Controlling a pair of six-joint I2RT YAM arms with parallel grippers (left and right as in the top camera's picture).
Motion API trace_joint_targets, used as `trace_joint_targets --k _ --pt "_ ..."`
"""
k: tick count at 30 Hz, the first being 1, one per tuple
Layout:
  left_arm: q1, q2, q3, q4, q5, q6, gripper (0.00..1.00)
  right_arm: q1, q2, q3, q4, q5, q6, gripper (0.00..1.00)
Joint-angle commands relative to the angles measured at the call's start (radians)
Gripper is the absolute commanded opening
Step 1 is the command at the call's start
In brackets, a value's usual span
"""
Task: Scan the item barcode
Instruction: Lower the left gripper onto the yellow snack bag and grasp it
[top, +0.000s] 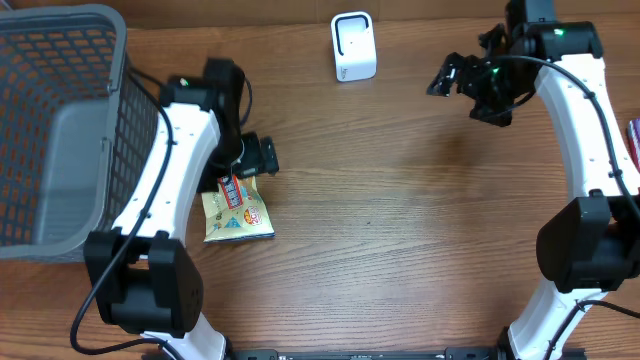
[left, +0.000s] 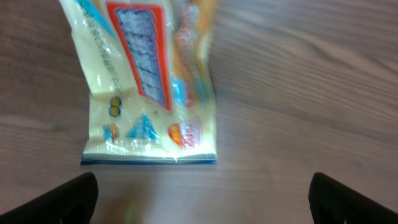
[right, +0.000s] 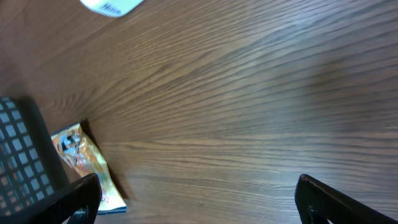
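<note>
The item is a yellow snack packet (top: 238, 212) with a red label, lying flat on the wooden table left of centre. No barcode shows on its visible face. My left gripper (top: 252, 158) hovers over the packet, open and holding nothing. In the left wrist view the packet (left: 149, 87) lies ahead of the left gripper (left: 202, 198), whose fingers stand wide apart over bare wood. A white scanner (top: 353, 47) stands at the back centre. My right gripper (top: 462, 82) hangs open above the table at the back right; in its wrist view the right gripper (right: 199, 200) is empty.
A grey mesh basket (top: 60, 130) fills the far left beside the left arm. The right wrist view catches the basket's edge (right: 22, 158), the packet (right: 87, 165) and a corner of the scanner (right: 112, 6). A small coloured object (top: 634, 135) peeks in at the right edge.
</note>
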Motion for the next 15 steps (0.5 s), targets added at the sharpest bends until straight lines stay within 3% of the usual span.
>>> trace_joint_targets --k 1,2,5,10,15 --pt "0.019 0.000 -0.135 0.127 -0.109 -0.064 0.92 -0.029 -0.027 0.000 0.000 0.010 0.003 1.00" --pt "0.030 0.000 -0.194 0.209 -0.117 -0.063 0.84 -0.037 -0.027 0.000 -0.002 0.010 -0.010 1.00" --pt "0.045 0.000 -0.277 0.328 -0.116 -0.051 0.79 -0.046 -0.027 0.000 -0.004 0.010 -0.015 1.00" --pt "0.051 0.000 -0.384 0.481 -0.050 -0.015 0.78 -0.047 -0.027 0.000 -0.004 0.010 -0.014 1.00" --pt "0.037 0.000 -0.477 0.598 0.100 0.116 0.77 -0.045 -0.027 0.000 -0.005 0.010 -0.014 1.00"
